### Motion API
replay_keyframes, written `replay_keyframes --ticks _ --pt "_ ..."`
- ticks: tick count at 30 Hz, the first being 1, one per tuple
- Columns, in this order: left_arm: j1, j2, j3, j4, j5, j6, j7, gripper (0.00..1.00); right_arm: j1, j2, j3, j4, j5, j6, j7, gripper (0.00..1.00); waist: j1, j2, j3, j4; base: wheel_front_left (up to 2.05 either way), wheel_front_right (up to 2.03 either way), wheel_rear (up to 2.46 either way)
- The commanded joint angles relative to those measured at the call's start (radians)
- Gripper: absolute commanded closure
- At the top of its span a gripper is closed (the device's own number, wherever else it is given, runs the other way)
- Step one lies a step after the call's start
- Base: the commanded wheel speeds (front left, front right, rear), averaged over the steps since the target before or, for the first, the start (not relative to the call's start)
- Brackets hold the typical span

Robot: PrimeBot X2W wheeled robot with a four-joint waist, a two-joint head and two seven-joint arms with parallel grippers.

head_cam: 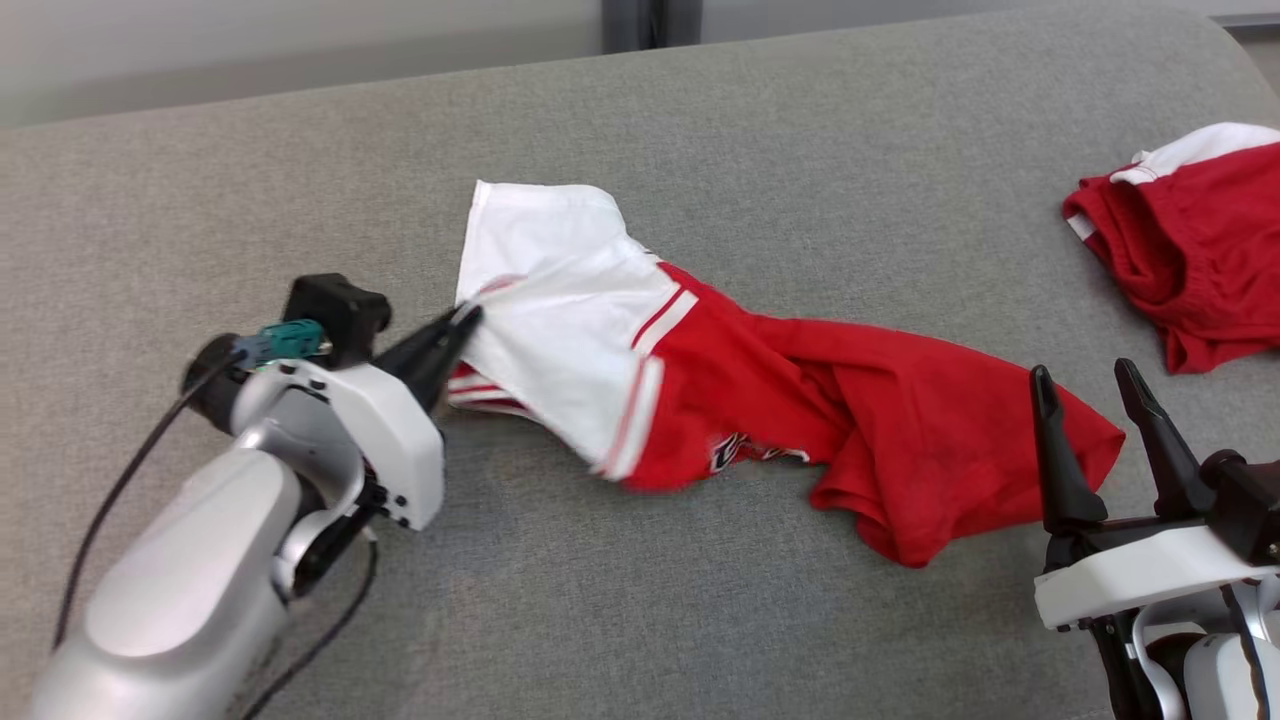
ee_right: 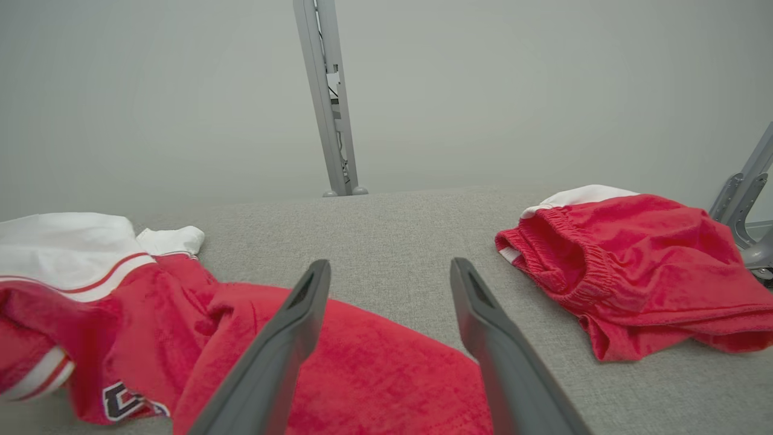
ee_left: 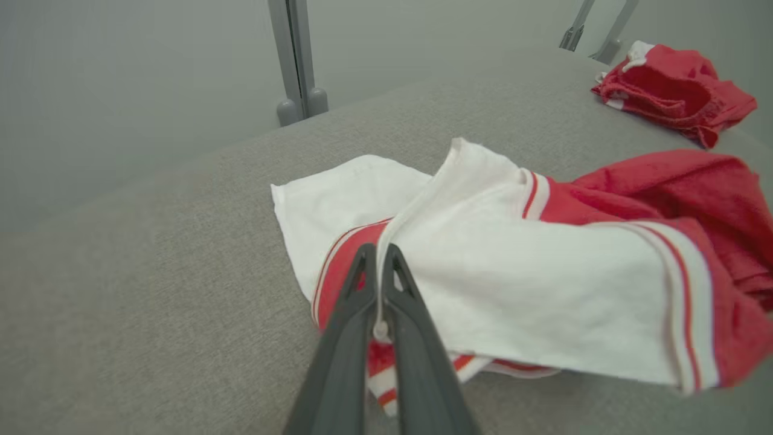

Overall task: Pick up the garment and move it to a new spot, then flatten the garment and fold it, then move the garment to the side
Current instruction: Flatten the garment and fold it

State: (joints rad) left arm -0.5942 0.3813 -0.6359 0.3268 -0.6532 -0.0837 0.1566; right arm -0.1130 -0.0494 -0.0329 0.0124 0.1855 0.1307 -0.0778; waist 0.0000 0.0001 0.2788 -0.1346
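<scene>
jersey (head_cam: 700,390) is lying centre on the upholstered surface (head_cam: 700,120), shorts (head_cam: 1190,250) sitting far right; left gripper (head_cam: 468,318) touching its left edge, right gripper (head_cam: 1083,370) near right.

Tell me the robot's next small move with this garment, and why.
Probably draw the white edge of the red-and-white fabric garment with the left gripper, lay it down and open: the left gripper has its jaws shut on the white sleeve edge.

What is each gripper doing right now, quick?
Left gripper: closed, pinching the white edge of the garment.
Right gripper: open, empty, near the garment's red end.
</scene>
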Motion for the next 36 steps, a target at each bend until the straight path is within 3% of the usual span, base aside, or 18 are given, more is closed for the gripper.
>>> replay_keyframes --ticks 1,10,15,21,26,27,28,29,32,36 --pt "0.007 0.036 0.017 -0.027 0.033 0.030 -0.028 1.00 0.004 -0.003 -0.005 -0.004 0.003 0.000 0.007 0.00 0.0000 -0.0001 -0.012 0.014 0.00 0.00 0.00" --pt "0.061 0.153 0.083 -0.160 0.119 0.154 -0.118 1.00 0.012 -0.004 -0.025 -0.016 -0.001 0.000 0.024 0.00 0.0000 -0.0001 -0.029 0.047 0.00 0.00 0.00" --pt "0.222 0.209 0.107 -0.272 0.118 0.232 -0.160 1.00 0.022 -0.004 -0.042 -0.016 0.012 0.000 0.034 0.00 0.0000 -0.0001 -0.031 0.069 0.00 0.00 0.00" --pt "0.416 0.174 0.104 -0.280 0.052 0.282 -0.204 1.00 0.020 -0.004 -0.039 -0.017 0.021 0.000 0.042 0.00 0.0000 -0.0001 -0.029 0.081 0.00 0.00 0.00" --pt "0.490 0.125 0.113 -0.244 -0.011 0.276 -0.243 1.00 0.020 -0.004 -0.045 -0.015 0.027 0.000 0.050 0.00 0.0000 -0.0001 -0.029 0.097 0.00 0.00 0.00" --pt "0.492 0.114 0.117 -0.239 -0.023 0.270 -0.253 0.68 0.021 -0.004 -0.047 -0.015 0.027 0.000 0.050 0.00 0.0000 -0.0001 -0.031 0.101 0.00 0.00 0.00" --pt "0.495 0.106 0.120 -0.234 -0.036 0.266 -0.261 0.08 0.022 -0.004 -0.048 -0.015 0.029 0.000 0.051 0.00 0.0000 -0.0001 -0.032 0.103 0.00 0.00 0.00" --pt "0.492 0.098 0.125 -0.234 -0.044 0.260 -0.273 0.00 0.023 -0.004 -0.050 -0.015 0.031 0.000 0.053 0.00 0.0000 -0.0001 -0.035 0.106 0.00 0.00 0.00" --pt "0.482 0.080 0.152 -0.242 -0.059 0.265 -0.321 0.00 0.021 -0.004 -0.048 -0.019 0.027 0.000 0.058 0.00 0.0000 -0.0001 -0.047 0.110 0.00 0.00 0.00" --pt "0.488 0.051 0.216 -0.277 -0.051 0.310 -0.392 0.00 0.027 -0.004 -0.034 -0.025 0.015 0.000 0.066 0.00 0.0000 -0.0001 -0.073 0.108 0.00 0.00 0.00"
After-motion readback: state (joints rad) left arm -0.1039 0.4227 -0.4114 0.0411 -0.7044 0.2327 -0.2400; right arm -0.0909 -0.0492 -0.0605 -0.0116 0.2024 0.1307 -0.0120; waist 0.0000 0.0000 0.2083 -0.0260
